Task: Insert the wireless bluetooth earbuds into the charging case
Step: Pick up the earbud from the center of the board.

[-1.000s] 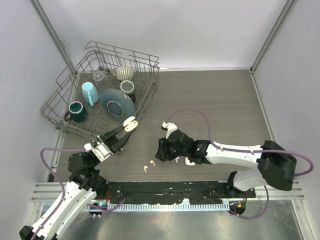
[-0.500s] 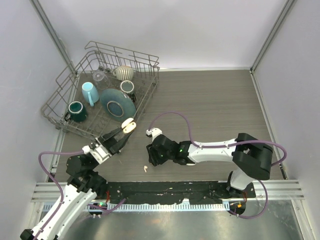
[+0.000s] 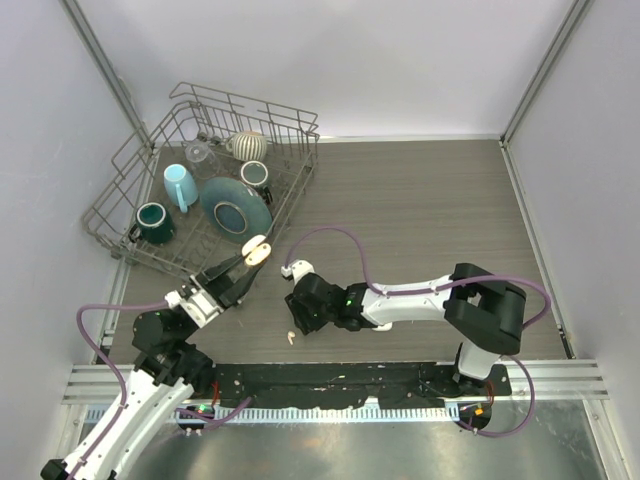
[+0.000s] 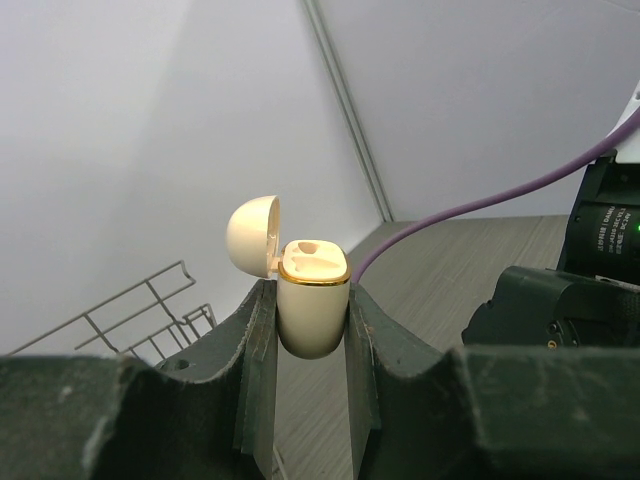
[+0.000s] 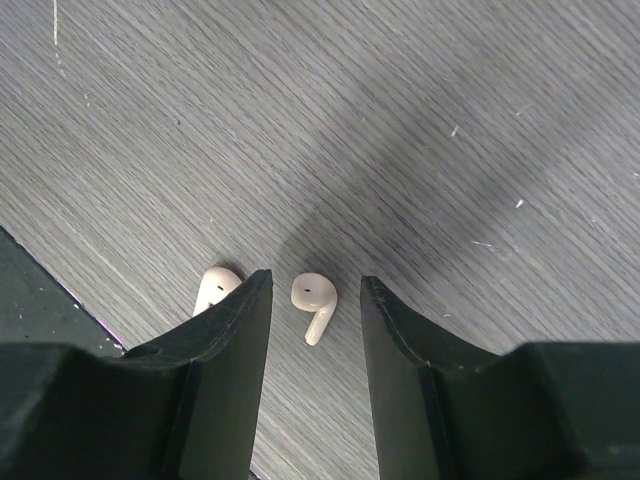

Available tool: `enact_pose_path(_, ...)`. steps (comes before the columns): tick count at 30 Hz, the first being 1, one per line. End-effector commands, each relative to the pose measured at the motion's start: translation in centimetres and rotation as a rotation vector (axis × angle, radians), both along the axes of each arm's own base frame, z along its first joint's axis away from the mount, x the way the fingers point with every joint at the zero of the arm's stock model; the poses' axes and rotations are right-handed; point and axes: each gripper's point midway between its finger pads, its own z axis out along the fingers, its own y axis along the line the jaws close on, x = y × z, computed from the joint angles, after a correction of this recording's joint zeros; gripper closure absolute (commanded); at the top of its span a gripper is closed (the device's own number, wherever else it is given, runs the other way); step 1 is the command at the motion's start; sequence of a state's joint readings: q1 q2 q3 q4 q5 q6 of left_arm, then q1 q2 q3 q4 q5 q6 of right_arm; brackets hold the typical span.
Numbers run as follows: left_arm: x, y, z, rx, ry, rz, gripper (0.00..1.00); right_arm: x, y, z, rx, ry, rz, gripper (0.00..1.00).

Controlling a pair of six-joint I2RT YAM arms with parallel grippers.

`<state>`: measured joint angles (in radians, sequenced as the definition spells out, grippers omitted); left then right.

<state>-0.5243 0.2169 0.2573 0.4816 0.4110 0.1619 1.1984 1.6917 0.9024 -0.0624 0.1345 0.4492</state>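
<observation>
Wire dish rack point(image 3: 128, 160) holds teal plate point(image 3: 236, 212), green mug point(image 3: 152, 222), blue cup point(image 3: 181, 186).

Two earbuds point(image 5: 314, 300), one case point(image 4: 312, 300) and one rack point(image 3: 130, 170) are counted. In the rack one plate point(image 3: 237, 208) and one blue cup point(image 3: 180, 186) are told for certain. Two arms point(image 3: 420, 300) are seen.

The left arm point(image 3: 160, 340) reaches from the near-left corner, its claw point(image 3: 249, 259) angled up and toward the far right, fingers clamped on the charging case point(image 4: 312, 300). The right arm point(image 3: 415, 303) stretches low to the left, its claw point(image 5: 315, 281) pointing down at a slant, fingers parted.
</observation>
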Motion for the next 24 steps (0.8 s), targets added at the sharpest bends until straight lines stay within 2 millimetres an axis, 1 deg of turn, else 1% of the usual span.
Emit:
enact_pose_path(1, -0.7, 0.7, 2.1, -0.034, -0.053, 0.016, 1.00, 0.8, 1.2, 1.1, 0.004, -0.057, 0.003, 0.54)
enact_pose_path(3, -0.7, 0.7, 2.1, -0.036, -0.053, 0.018, 1.00, 0.9, 1.0, 0.6, -0.014, -0.056, 0.001, 0.54)
enact_pose_path(6, -0.7, 0.7, 2.0, -0.035, -0.049, 0.018, 1.00, 0.8, 0.9, 0.5, -0.023, -0.061, 0.001, 0.54)
enact_pose_path(12, -0.6, 0.7, 1.9, -0.032, -0.044, 0.018, 1.00, 0.7, 0.6, 0.0, -0.047, -0.065, 0.003, 0.58)
enact_pose_path(20, -0.6, 0.7, 1.9, -0.032, -0.044, 0.017, 1.00, 1.3, -0.1, 0.0, -0.073, -0.086, -0.039, 0.63)
enact_pose_path(22, -0.6, 0.7, 1.9, -0.032, -0.044, 0.018, 1.00, 1.2, -0.1, 0.2, -0.070, -0.087, -0.034, 0.63)
enact_pose_path(24, -0.6, 0.7, 1.8, -0.032, -0.042, 0.016, 1.00, 1.1, 0.1, 0.1, -0.070, -0.080, -0.023, 0.60)
